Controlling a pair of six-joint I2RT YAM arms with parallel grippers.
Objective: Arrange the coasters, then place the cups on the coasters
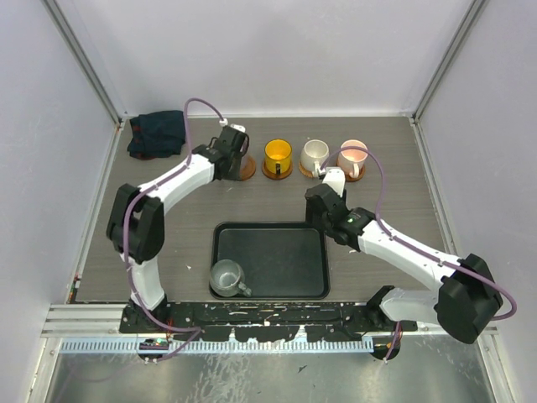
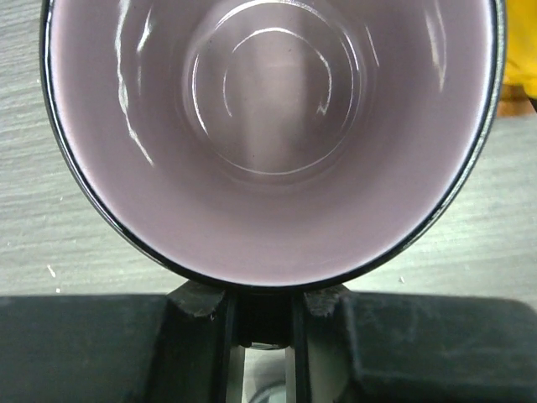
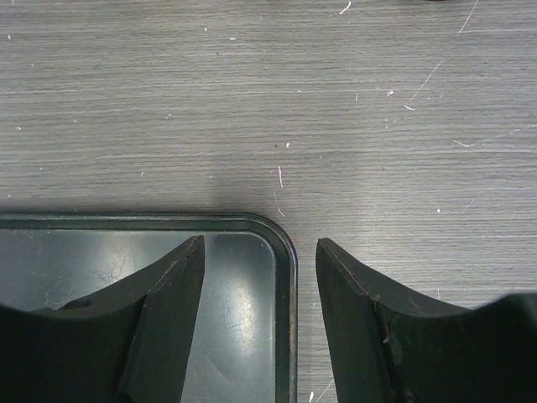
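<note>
A purple cup (image 2: 268, 126) fills the left wrist view, its pale inside facing the camera. My left gripper (image 2: 260, 306) is shut on its dark handle, at the back left of the table (image 1: 233, 147), over a brown coaster (image 1: 247, 170). To the right, the yellow cup (image 1: 278, 155), the cream cup (image 1: 315, 153) and the pink cup (image 1: 352, 157) each stand on a coaster. The grey-green cup (image 1: 226, 277) stands on the black tray (image 1: 277, 294). My right gripper (image 3: 260, 243) is open and empty over the tray's far right corner (image 3: 289, 285).
A dark folded cloth (image 1: 157, 134) lies in the back left corner. Metal frame posts and pale walls border the table on three sides. The yellow cup (image 2: 522, 59) shows at the right edge of the left wrist view.
</note>
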